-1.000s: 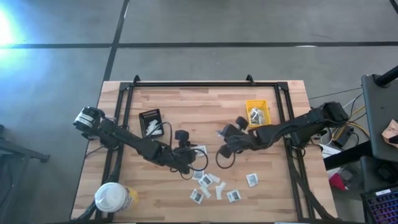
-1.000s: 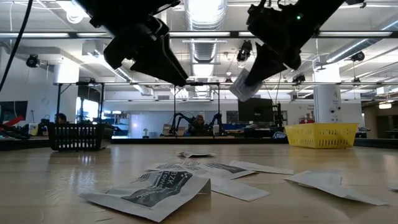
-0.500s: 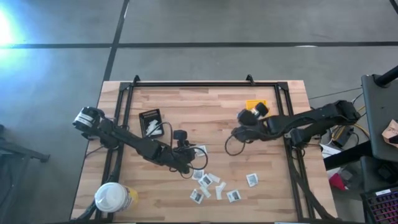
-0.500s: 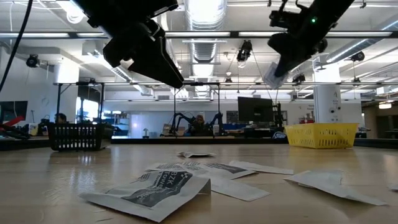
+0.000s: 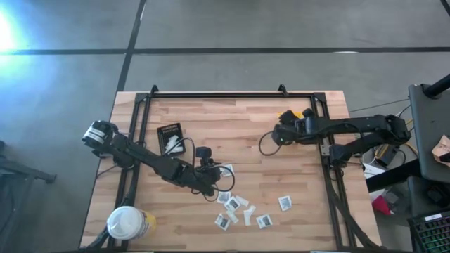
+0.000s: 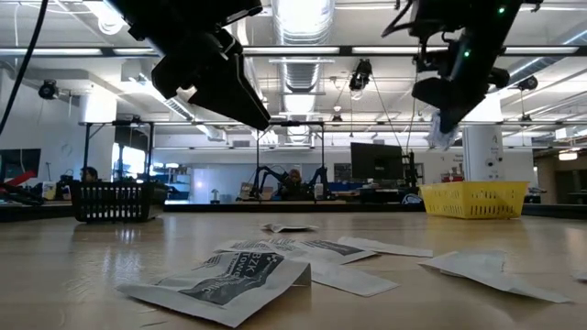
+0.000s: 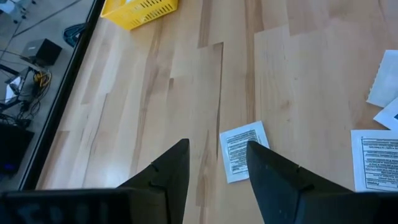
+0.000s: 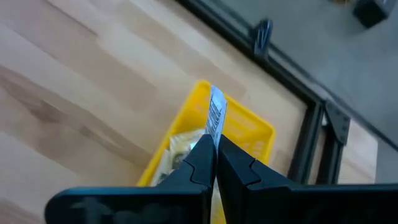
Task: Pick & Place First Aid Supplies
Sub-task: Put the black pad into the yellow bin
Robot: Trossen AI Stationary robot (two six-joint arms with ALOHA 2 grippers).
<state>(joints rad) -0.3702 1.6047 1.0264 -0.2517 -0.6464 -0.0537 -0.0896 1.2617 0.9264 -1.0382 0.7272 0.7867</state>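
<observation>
While several packets are left scattered on the counter, a few are already seen in the yellow bin; the right hand is pinched on one packet above that bin, carried there from mid-counter; the left hand is held part open over a packet near the pile, unmoved.

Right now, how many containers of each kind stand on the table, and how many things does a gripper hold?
Yellow bin: 1
Black tray: 1
White-lidded tub: 1
Packet held in the right gripper: 1
Total: 4
</observation>
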